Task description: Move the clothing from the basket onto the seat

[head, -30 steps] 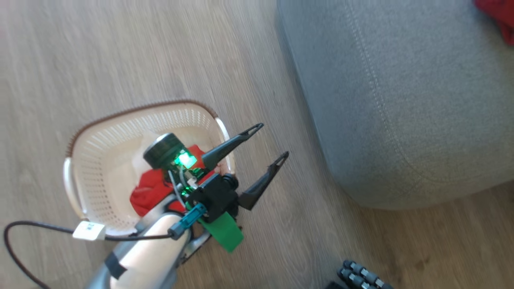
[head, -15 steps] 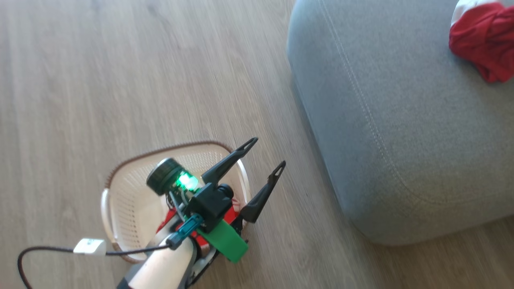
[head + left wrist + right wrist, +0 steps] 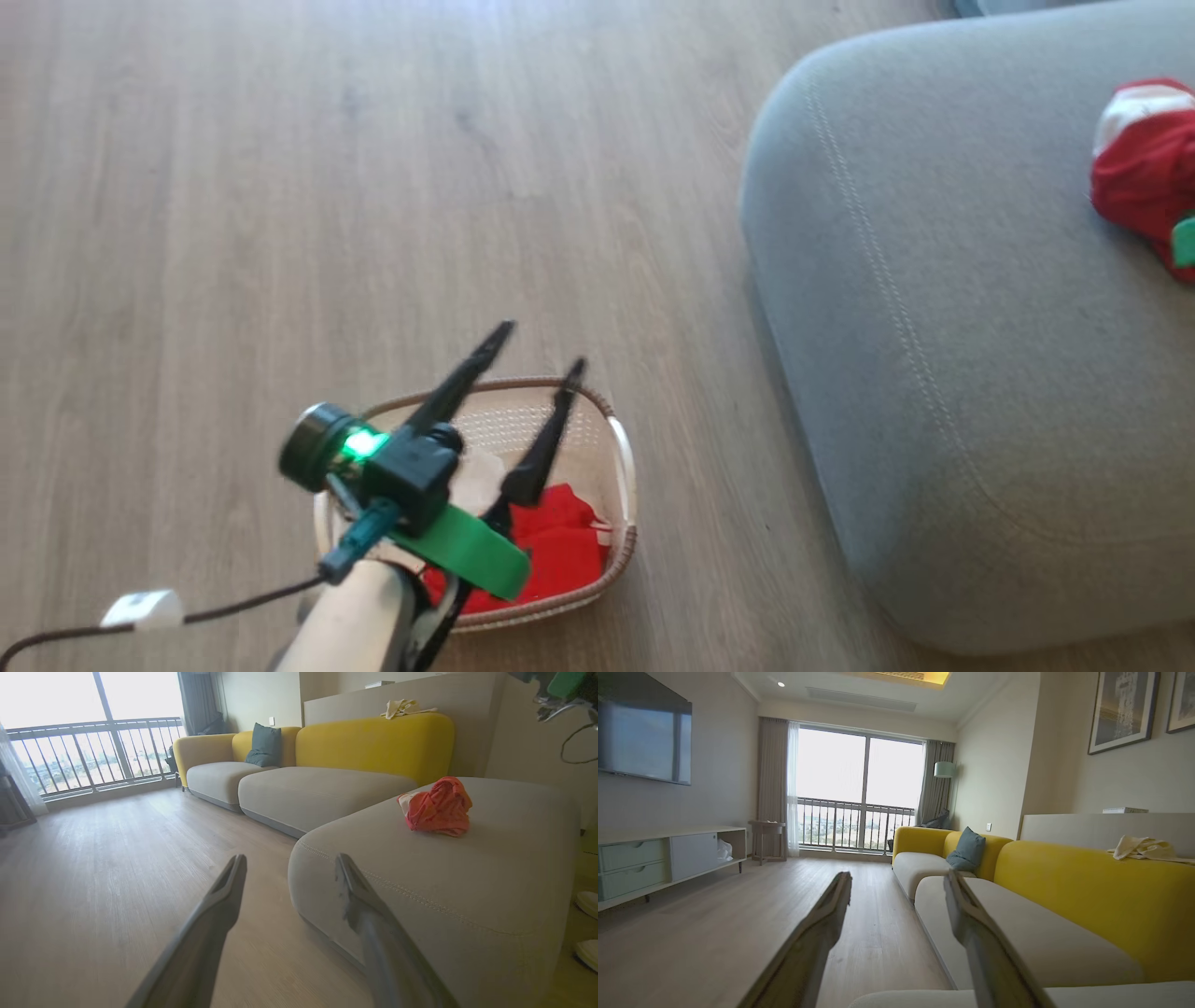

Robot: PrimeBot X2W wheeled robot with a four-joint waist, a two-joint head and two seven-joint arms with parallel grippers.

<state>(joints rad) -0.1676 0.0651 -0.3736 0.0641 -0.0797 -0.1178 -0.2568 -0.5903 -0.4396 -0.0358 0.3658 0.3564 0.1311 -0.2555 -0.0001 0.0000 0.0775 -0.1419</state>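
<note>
Basket (image 3: 597, 439) taken as reference. It stands on the wooden floor (image 3: 373, 187), with cream perforated walls, a brown rim and a white side handle.

Clothing: a red garment (image 3: 560, 551) lies bunched inside the basket, against its near wall, with a little white trim showing. A second red garment (image 3: 1144, 177) with a white band lies well apart from the basket, crumpled in a heap on the seat (image 3: 980, 327); the left wrist view shows it too (image 3: 437, 807), resting on top of the cushion (image 3: 467, 882).

Seat: the grey cushion with its double stitch line stands near the basket on the basket's handle side. The two do not touch, and a strip of floor separates them.

Left gripper (image 3: 541, 344): it is over the basket in the head view, with its fingers crossing the far rim. Its height above the basket cannot be judged. The jaws are spread and hold nothing; its wrist view (image 3: 290, 858) shows bare floor and the seat's corner through the gap.

Right gripper (image 3: 897, 876): jaws spread and empty. Its position relative to the basket cannot be told; its view looks along a yellow-backed sofa (image 3: 1064, 896) toward a window (image 3: 859, 788).
</note>
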